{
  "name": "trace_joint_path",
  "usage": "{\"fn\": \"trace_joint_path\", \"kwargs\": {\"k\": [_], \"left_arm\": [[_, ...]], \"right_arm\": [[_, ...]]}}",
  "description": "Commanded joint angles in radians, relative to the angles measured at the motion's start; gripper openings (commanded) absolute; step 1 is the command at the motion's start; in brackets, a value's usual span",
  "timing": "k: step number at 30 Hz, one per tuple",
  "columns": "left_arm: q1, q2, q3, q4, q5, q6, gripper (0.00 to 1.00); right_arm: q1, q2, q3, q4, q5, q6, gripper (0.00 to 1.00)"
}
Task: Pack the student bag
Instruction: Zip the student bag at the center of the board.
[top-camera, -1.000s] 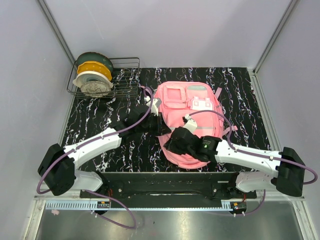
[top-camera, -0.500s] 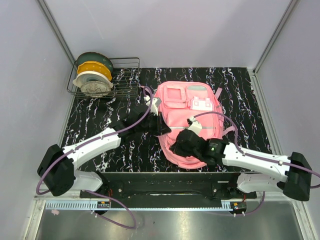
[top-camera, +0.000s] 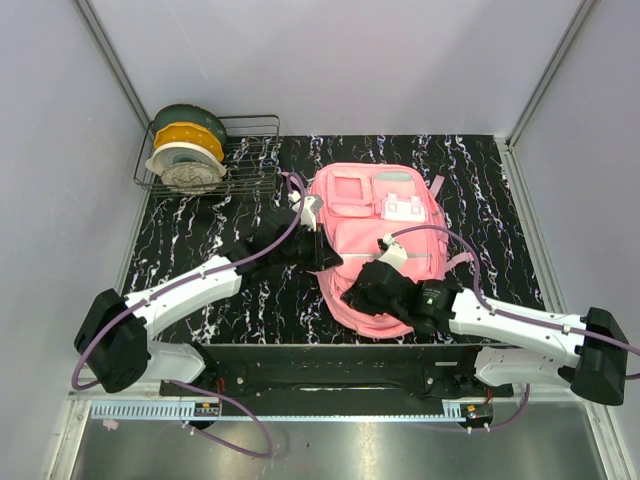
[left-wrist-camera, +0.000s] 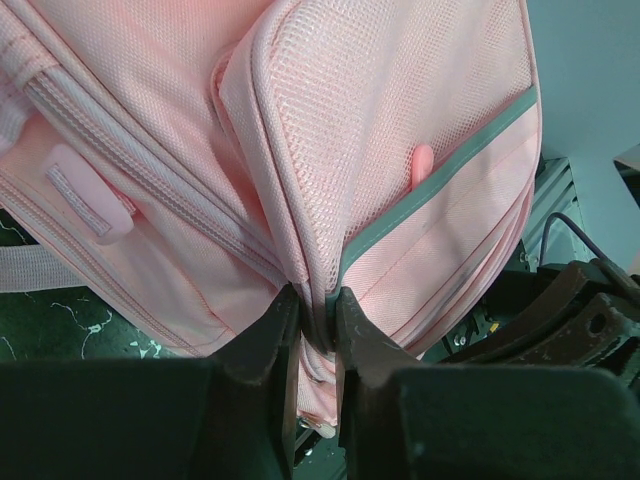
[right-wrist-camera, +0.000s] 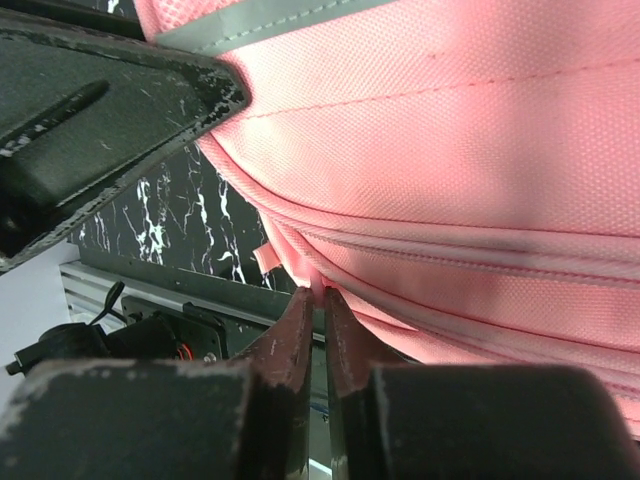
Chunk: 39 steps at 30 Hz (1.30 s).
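The student bag (top-camera: 385, 215), a large pink backpack with front pockets and a pale mint patch, lies flat on the black marbled table. My left gripper (top-camera: 318, 255) is at the bag's left side. In the left wrist view it (left-wrist-camera: 318, 305) is shut on a fold of the bag (left-wrist-camera: 400, 150) at the grey-trimmed mesh side pocket. My right gripper (top-camera: 352, 298) is at the bag's near left edge. In the right wrist view it (right-wrist-camera: 322, 295) is shut just beside the zipper seam of the bag (right-wrist-camera: 460, 150).
A wire rack (top-camera: 250, 150) with several plates and bowls stands at the back left. A black rail (top-camera: 320, 365) runs along the table's near edge, just below the bag. Grey walls enclose the table on three sides.
My right gripper has slid a little to the right along the bag, and its arm has stretched out lower and to the right. The left arm and the bag have stayed put.
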<state>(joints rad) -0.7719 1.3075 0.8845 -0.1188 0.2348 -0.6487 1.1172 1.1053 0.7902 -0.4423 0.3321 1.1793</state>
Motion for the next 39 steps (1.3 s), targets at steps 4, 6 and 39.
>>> {"fn": "trace_joint_path", "kwargs": {"k": [4, 6, 39], "left_arm": [[-0.007, -0.059, 0.080, 0.131, 0.097, 0.001, 0.00], [-0.007, -0.060, 0.077, 0.134, 0.098, -0.002, 0.00], [-0.007, -0.053, 0.064, 0.168, 0.129, -0.019, 0.00]], "right_arm": [[-0.007, 0.031, -0.011, 0.048, 0.070, -0.017, 0.17], [-0.008, 0.027, -0.014, 0.051, 0.082, -0.015, 0.27], [-0.037, 0.168, 0.099, 0.102, 0.162, -0.231, 0.13]]}}
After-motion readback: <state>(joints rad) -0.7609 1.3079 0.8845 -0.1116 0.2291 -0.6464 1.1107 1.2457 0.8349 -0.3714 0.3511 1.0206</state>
